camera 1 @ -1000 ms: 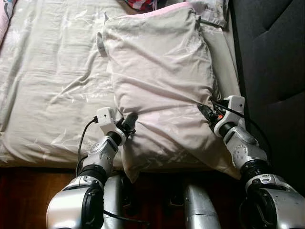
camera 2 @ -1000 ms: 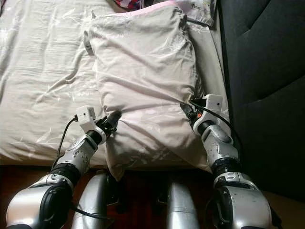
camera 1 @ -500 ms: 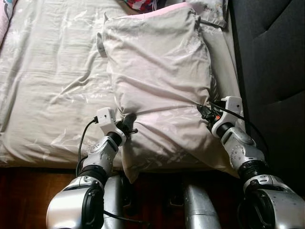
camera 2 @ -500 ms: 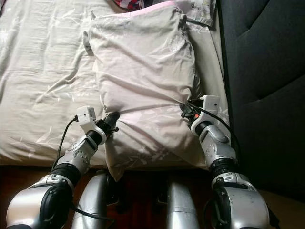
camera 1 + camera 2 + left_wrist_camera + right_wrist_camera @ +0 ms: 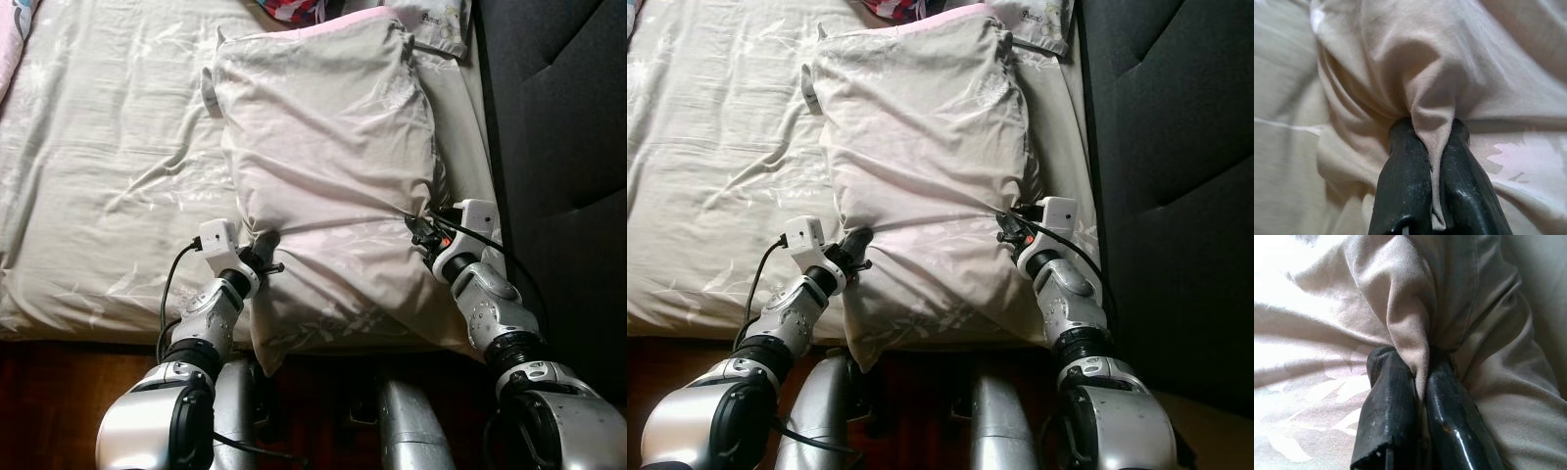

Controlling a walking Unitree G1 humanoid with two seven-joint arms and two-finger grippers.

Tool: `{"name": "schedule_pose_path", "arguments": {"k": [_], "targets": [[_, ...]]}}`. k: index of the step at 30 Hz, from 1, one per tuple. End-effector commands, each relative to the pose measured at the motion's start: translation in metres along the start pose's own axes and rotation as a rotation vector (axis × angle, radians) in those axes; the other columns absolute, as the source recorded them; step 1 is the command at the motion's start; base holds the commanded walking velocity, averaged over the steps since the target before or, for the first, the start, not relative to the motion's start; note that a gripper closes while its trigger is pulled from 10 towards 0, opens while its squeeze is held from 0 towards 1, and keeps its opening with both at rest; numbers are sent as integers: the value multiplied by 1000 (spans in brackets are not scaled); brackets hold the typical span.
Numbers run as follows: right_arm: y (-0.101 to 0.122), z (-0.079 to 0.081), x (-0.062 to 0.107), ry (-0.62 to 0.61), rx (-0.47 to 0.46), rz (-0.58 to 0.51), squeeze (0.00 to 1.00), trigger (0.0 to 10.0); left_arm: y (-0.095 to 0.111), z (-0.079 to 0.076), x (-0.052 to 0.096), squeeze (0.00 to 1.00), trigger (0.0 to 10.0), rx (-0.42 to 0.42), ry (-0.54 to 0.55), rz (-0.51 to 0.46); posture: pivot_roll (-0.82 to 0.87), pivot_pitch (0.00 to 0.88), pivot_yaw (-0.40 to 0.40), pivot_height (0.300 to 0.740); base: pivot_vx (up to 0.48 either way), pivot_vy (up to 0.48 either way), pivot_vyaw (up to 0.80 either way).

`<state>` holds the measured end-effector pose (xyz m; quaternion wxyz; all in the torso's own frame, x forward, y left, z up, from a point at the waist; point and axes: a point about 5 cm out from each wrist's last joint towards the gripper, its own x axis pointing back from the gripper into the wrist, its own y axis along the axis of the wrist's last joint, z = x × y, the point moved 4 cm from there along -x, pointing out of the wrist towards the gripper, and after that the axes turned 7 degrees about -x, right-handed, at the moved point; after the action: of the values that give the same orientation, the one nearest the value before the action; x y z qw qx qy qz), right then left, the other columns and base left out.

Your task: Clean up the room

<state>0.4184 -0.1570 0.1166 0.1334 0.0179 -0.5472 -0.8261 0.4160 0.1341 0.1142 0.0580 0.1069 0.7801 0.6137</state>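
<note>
Left pincer (image 5: 1432, 142), right pincer (image 5: 1418, 377), both pinching pillow (image 5: 328, 147) fabric

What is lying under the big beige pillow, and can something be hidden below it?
The pillow lies on the bed sheet; pink fabric peeks out at its far edge. Both end effectors, left and right, pinch its cover. Anything beneath stays covered.

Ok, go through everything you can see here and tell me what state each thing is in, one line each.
Pillow: lying on the bed, pinched on both sides, fabric bunched at each grip.
Left gripper: shut on a fold of the pillow's cover.
Right gripper: shut on a fold of the pillow's cover at its other side.
Bed sheet: spread over the mattress, wrinkled.
Headboard: dark, padded, beside the pillow.
</note>
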Motion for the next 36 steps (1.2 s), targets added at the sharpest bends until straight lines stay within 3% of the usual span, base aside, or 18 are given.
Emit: {"name": "schedule_pose_path", "arguments": {"k": [1,5,8,10,13,18,24,26,32,36], "targets": [[-44,-8,10,-47,-15,132,0,10000,-10,11,7,0,10000,-31,57,22,76,421,-32,641,0,0,0],[-7,-15,6,-106,5,-30,0,10000,26,16,-1,0,10000,-97,101,-94,74,395,-18,641,0,0,0],[10,-19,5,-130,18,-95,0,10000,42,13,-6,0,10000,-97,103,-142,73,390,-16,641,0,0,0],[36,-23,6,-165,60,-195,0,10000,69,7,-13,0,10000,-57,96,-223,70,377,-9,641,0,0,0],[62,-25,9,-192,98,-304,0,10000,92,-2,-19,0,10000,-50,74,-282,69,368,-4,641,0,0,0],[125,-31,28,-258,183,-579,0,10000,131,-23,-24,0,10000,-38,6,-409,61,358,10,641,0,0,0],[159,-32,46,-300,287,-735,0,10000,147,-32,-24,0,10000,5,-28,-473,50,355,17,641,0,0,0],[180,-36,62,-347,317,-843,0,10000,155,-35,-23,0,10000,33,-35,-519,40,355,18,641,0,0,0],[202,-37,86,-392,373,-984,0,10000,172,-44,-20,0,10000,108,-93,-601,34,356,21,641,0,0,0],[208,-46,99,-468,386,-1024,0,10000,173,-55,-22,0,10000,111,-162,-597,33,355,20,641,0,0,0]]}}
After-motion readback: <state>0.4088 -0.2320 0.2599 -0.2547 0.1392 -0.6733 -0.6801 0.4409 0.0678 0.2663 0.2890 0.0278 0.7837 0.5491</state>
